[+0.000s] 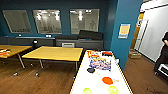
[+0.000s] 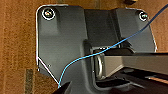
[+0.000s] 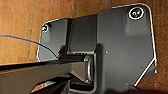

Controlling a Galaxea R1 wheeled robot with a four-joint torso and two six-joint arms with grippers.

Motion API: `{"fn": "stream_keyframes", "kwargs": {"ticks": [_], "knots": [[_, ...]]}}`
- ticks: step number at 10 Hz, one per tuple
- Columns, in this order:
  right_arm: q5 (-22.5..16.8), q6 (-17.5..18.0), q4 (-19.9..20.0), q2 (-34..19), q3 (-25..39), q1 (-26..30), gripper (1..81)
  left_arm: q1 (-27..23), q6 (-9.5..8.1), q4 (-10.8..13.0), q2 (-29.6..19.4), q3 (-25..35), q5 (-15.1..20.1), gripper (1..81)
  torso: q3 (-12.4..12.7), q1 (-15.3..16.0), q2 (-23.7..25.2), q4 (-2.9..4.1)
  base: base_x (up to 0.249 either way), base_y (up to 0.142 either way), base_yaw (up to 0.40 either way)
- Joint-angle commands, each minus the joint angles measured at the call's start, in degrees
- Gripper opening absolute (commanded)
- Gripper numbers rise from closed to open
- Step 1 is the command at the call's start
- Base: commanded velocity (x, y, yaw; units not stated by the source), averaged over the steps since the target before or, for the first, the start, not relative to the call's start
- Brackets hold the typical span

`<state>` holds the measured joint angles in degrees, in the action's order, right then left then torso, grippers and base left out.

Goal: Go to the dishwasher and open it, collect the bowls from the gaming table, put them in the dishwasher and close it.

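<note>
The gaming table (image 1: 82, 82), long with a white top, runs from the lower middle of the head view away from me. An orange-red bowl (image 1: 107, 80) lies on its near part, and two yellow-green bowls (image 1: 87, 91) (image 1: 113, 89) sit at the picture's lower edge. Colourful game boxes (image 1: 100, 63) are strewn further along the top, with a small dark object (image 1: 91, 70) beside them. The dishwasher is out of view. Both wrist views look down on the robot's dark plate over brown wooden floor (image 2: 15, 45) (image 3: 22, 30).
Two yellow-wood tables (image 1: 56, 53) (image 1: 12, 49) stand to the left on wooden floor. A dark counter with large flat black objects on it lines the back wall. A blue pillar (image 1: 125, 30) rises right of the gaming table. A person (image 1: 163, 52) stands at the far right.
</note>
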<state>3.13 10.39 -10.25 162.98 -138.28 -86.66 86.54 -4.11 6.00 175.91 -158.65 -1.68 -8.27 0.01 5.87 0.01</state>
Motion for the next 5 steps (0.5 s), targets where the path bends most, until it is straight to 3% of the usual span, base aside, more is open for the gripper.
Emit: {"fn": "stream_keyframes", "kwargs": {"ticks": [1, 2, 4, 5], "knots": [[5.34, 1.39, -0.02, -25.85, 35.14, 0.65, 81.1, -2.65, 0.15, -0.28, 0.32, 0.18, 2.91, 81.1, 0.0, 0.0, 0.0, 0.0, 0.0, 0.0, 0.0], [7.91, 1.39, 0.14, -32.1, 42.6, 0.65, 81.1, -2.65, 0.15, -0.28, 0.41, 0.18, 2.91, 81.1, 0.0, 0.0, 0.02, 0.0, 0.0, 0.0, 0.0], [13.64, 2.52, 1.1, -42.06, 51.25, 0.92, 81.1, -2.65, 0.15, -0.28, 0.5, 0.18, 2.91, 81.1, 0.0, 0.0, 0.02, 0.0, 0.0, 0.0, 0.0], [14.09, 3.5, 1.55, -46.19, 54.41, 1.53, 81.1, -2.65, 0.15, -0.28, 0.5, 0.18, 2.91, 81.1, 0.0, 0.0, 0.02, 0.0, 0.0, 0.0, 0.0]]}}
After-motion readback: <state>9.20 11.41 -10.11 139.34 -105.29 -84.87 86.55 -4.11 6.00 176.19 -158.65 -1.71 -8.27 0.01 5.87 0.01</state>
